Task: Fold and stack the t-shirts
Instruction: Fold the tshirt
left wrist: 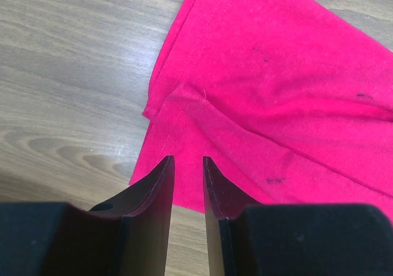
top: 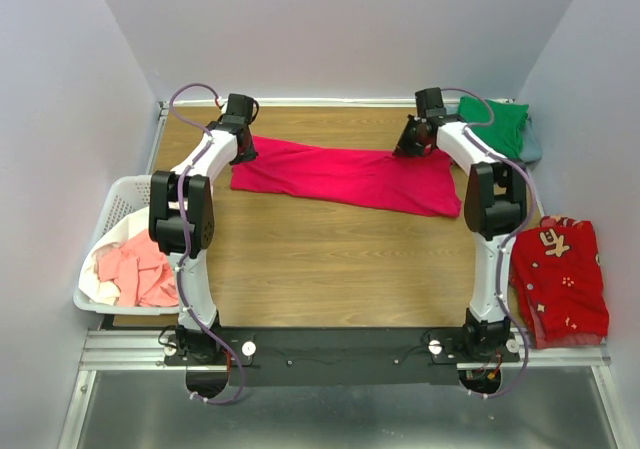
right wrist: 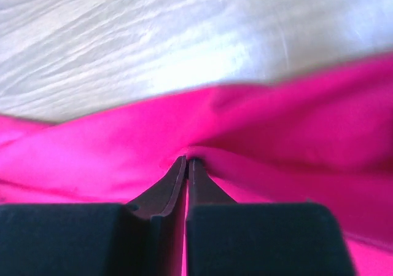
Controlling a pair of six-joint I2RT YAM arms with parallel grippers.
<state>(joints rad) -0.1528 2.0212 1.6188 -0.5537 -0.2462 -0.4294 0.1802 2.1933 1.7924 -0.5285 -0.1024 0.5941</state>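
Note:
A crimson-pink t-shirt (top: 350, 179) lies spread in a long strip across the back of the wooden table (top: 330, 269). My left gripper (top: 243, 150) hangs over the strip's left end. In the left wrist view its jaws (left wrist: 188, 160) stand open just above the shirt's hemmed corner (left wrist: 184, 110), with nothing between them. My right gripper (top: 412, 147) is at the far edge near the shirt's right end. The right wrist view shows it (right wrist: 186, 160) shut on a raised fold of the crimson cloth (right wrist: 276, 122).
A green t-shirt (top: 497, 124) lies on a grey-blue one (top: 533, 147) in the back right corner. A red patterned cloth (top: 560, 279) lies at the right edge. The white lattice basket (top: 115, 201) at the left holds salmon-pink (top: 140, 269) and white cloth (top: 100, 289).

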